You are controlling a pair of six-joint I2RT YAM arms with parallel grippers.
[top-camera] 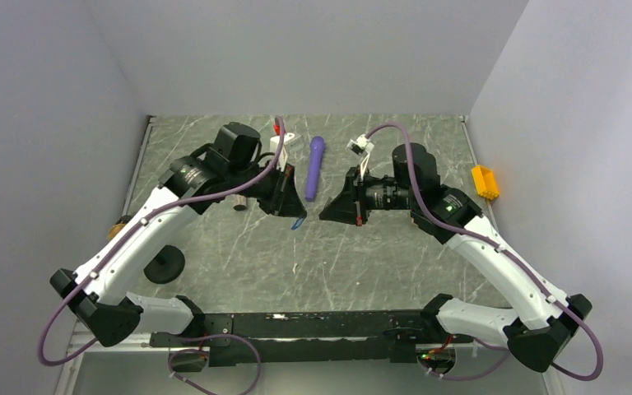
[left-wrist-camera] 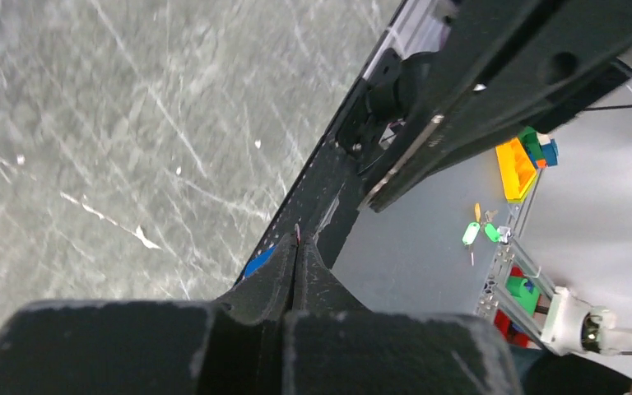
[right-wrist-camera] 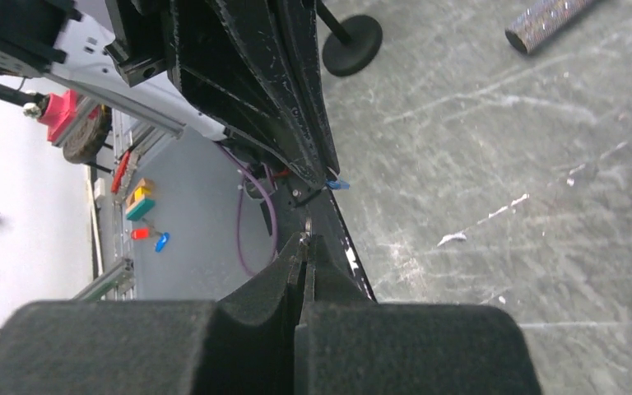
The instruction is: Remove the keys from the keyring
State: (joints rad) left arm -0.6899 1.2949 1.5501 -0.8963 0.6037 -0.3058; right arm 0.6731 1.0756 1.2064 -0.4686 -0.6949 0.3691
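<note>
**Tiny, slick metal held in mid-air**

The left pincer [top-camera: 290,207] is clamped on the keyring [top-camera: 298,221], whose blue tag hangs above the worktop [top-camera: 378,255]. The right pincer [top-camera: 326,214] faces it, pinched on a grey sliver, probably the keys [right-wrist-camera: 307,223]. They look light, stiff and slippery, so grip the flat faces. Marbled grey worktop, plain pale walls.

Two arms [top-camera: 144,234] [top-camera: 494,251], one purple wand [top-camera: 314,167], one keyring [top-camera: 298,222].

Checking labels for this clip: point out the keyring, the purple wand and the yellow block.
keyring [top-camera: 298,222], top view, on its blue tag.
purple wand [top-camera: 313,169], top view, middle of its shaft.
yellow block [top-camera: 485,182], top view, its top face.
</note>
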